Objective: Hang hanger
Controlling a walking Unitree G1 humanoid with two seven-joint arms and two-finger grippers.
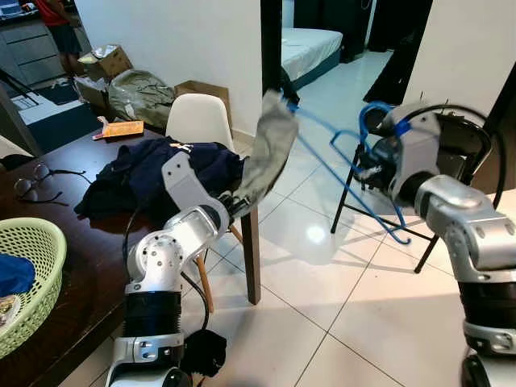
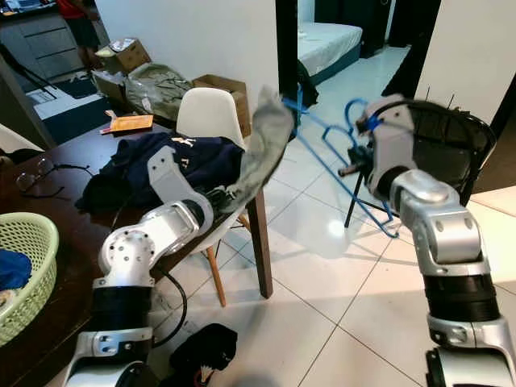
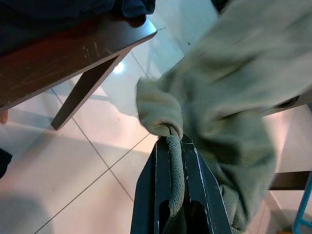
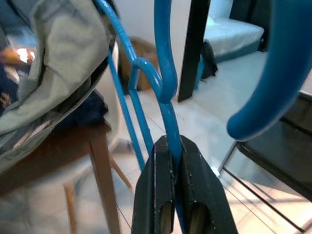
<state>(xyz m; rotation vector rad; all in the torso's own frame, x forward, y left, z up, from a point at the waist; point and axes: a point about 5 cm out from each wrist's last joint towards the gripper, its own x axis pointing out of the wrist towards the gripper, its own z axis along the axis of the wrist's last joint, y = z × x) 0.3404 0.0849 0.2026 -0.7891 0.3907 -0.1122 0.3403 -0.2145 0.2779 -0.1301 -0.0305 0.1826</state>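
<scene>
So the right gripper [image 4: 171, 146] is clamped on the blue plastic hanger [image 1: 339, 161], held up over the tiled floor. The left gripper [image 3: 170, 146] is pinching the grey-green cloth garment [image 1: 270, 153], which is draped over the hanger's far end.

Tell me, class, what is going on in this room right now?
A humanoid robot stands beside a dark table. Its right end effector is shut on a blue hanger, and its left end effector pinches a grey-green garment, one end of which drapes over the hanger's far end. Both are held up in the air.
</scene>
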